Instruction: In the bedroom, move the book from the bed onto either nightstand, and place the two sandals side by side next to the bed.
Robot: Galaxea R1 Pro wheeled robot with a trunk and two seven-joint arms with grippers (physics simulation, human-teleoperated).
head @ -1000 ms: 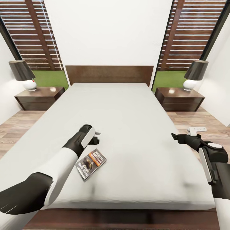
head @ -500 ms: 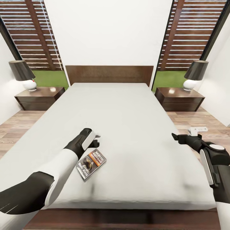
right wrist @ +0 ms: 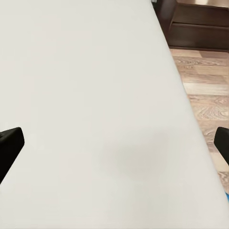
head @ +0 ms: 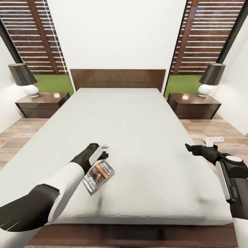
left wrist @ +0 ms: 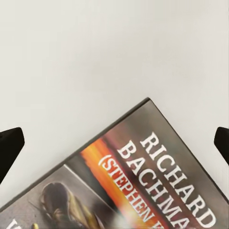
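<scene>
The left gripper hangs over the bed, the book lying flat just behind its fingertips (cover up, askew). The right gripper hovers near the bed's right edge, jaws hard to read.

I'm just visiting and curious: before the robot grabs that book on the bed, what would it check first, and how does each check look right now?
1. Book lies flat on the bed, uncovered: ok.
2. Left gripper over the book's far corner, fingers spread wide in the left wrist view: ok.
3. Book centred between the fingers: not ok, it sits off toward one side.
4. Right gripper well away from the book: ok.
5. Nightstand top has free room beside the lamp: ok.
6. Sandals located: cannot tell.
</scene>
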